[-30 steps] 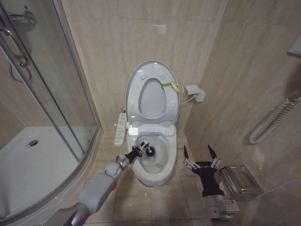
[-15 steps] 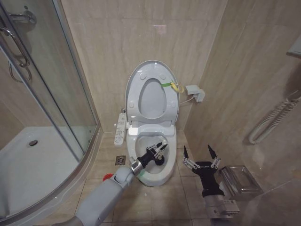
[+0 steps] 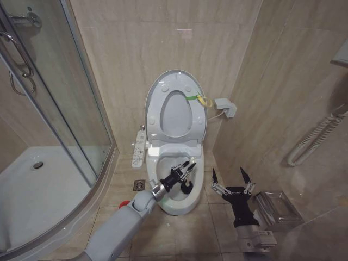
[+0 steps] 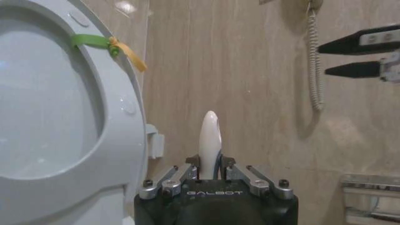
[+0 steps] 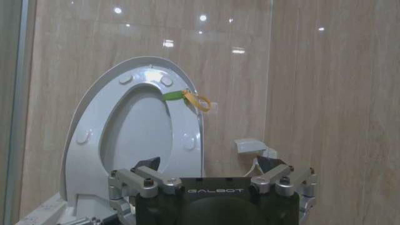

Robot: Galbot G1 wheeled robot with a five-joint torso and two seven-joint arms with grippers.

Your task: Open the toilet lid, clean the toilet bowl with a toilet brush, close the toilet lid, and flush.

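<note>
The toilet lid [image 3: 175, 106] stands raised against the wall, with its yellow-green tag [image 3: 200, 99] at the right edge. Below it the toilet bowl [image 3: 163, 166] lies uncovered. My left gripper [image 3: 186, 169] reaches over the bowl's right side, shut on the toilet brush. The brush's dark head [image 3: 186, 188] hangs inside the bowl. In the left wrist view the pale handle [image 4: 210, 136] stands up between the shut fingers, beside the lid [image 4: 56, 103]. My right gripper [image 3: 232, 176] waits open to the right of the toilet. The right wrist view faces the lid [image 5: 134, 136].
A glass shower enclosure [image 3: 54, 109] and white shower tray [image 3: 32, 185] fill the left. A bidet panel [image 3: 140, 148] sits on the bowl's left, above a floor drain [image 3: 139, 185]. A red object [image 3: 124, 204] peeks from behind my left arm. A metal holder [image 3: 277, 209] and a white hose [image 3: 315, 138] are on the right wall.
My left gripper has carried the brush from the bowl's left rim across to its right side. The right arm has not moved.
</note>
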